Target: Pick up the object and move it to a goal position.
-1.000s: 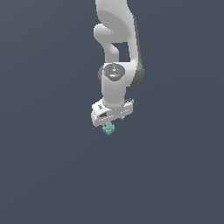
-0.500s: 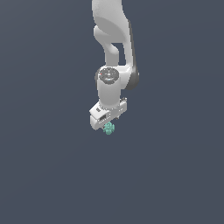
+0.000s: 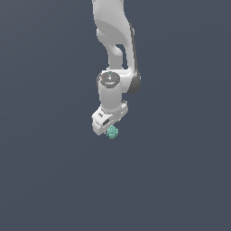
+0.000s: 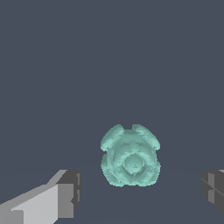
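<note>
Between the spread fingers of the hand (image 4: 138,192) sits the object (image 4: 130,156), a teal knobby blob, untouched, with a gap on each side. Over the last second the arm has drifted slightly toward the exterior view's left and settled over it, so the hand looks ready to close. The object is nearly round, showing no clear long axis; its knobs point outward all round.

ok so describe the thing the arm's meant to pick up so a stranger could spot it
Follow the white arm down to its gripper. Just below it sits the object, a small teal-green blob with rounded knobs; the wrist view shows it between the open fingers, touching neither. It is the only coloured thing against the plain dark grey.
</note>
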### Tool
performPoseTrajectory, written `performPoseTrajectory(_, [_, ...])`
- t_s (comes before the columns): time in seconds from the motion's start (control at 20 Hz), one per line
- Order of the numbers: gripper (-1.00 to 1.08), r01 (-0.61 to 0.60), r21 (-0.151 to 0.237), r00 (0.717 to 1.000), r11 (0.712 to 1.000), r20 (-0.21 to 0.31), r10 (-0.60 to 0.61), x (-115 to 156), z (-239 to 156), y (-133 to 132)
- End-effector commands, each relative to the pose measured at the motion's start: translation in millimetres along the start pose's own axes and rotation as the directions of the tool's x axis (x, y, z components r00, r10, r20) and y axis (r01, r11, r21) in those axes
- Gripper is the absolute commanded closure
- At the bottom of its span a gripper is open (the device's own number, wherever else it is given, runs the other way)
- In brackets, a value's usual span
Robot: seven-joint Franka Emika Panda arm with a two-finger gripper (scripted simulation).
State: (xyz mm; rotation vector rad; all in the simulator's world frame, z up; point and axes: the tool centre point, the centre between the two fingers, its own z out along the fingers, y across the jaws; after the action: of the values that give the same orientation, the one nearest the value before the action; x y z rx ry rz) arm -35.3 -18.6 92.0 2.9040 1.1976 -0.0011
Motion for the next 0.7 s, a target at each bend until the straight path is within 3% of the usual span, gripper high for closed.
performPoseTrajectory(0.0, [-0.92, 0.014, 0.000, 1.000, 1.000, -0.001, -0.014, -0.9, 1.0, 0.0])
performPoseTrajectory(0.65, [-0.92, 0.015, 0.000, 1.000, 1.000, -0.001, -0.015, -1.6, 32.9, -1.0])
